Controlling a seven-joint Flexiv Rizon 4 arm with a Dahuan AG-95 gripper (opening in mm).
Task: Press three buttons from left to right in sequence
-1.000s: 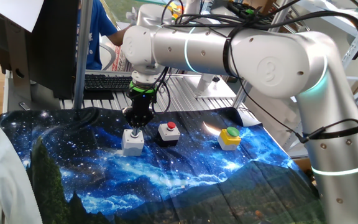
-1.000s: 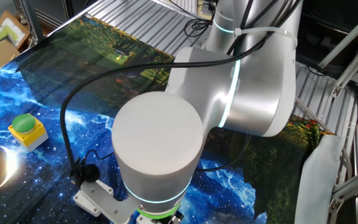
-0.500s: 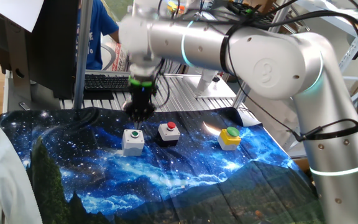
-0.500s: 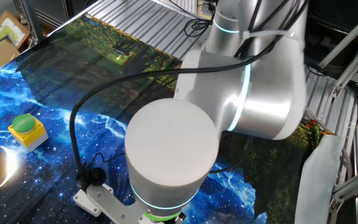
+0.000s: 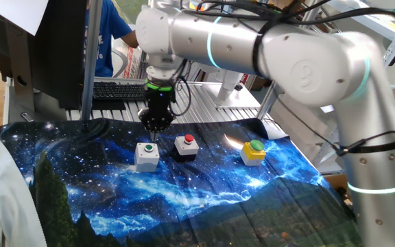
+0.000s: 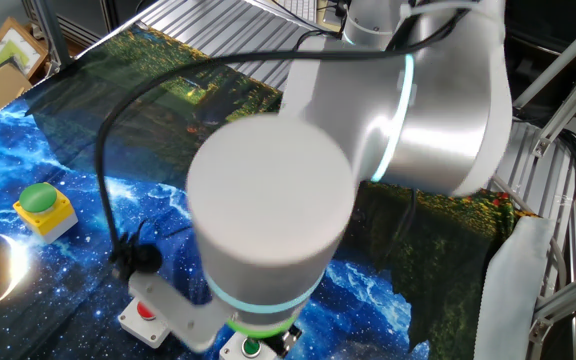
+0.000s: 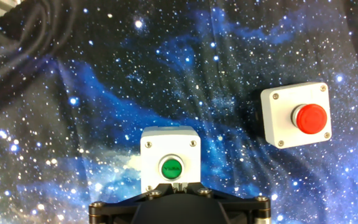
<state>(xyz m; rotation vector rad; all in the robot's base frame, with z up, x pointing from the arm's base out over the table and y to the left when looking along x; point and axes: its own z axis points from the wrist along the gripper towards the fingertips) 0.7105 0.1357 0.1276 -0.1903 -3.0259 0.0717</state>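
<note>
Jaws, state not discernible, have been raised off the grey-white box with green cap (image 5: 147,155) on the starry-cloth surface (image 5: 204,199); first press judged done, red-capped box (image 5: 186,146) next.

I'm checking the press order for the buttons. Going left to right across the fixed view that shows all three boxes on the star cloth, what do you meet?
Grey-white box with green cap → black-and-white box with red cap → yellow box with green cap.

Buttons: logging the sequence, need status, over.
Gripper above the grey-white button, clear of its cap, finger state unseen. Red button and yellow button wait. Nothing in the way.
</note>
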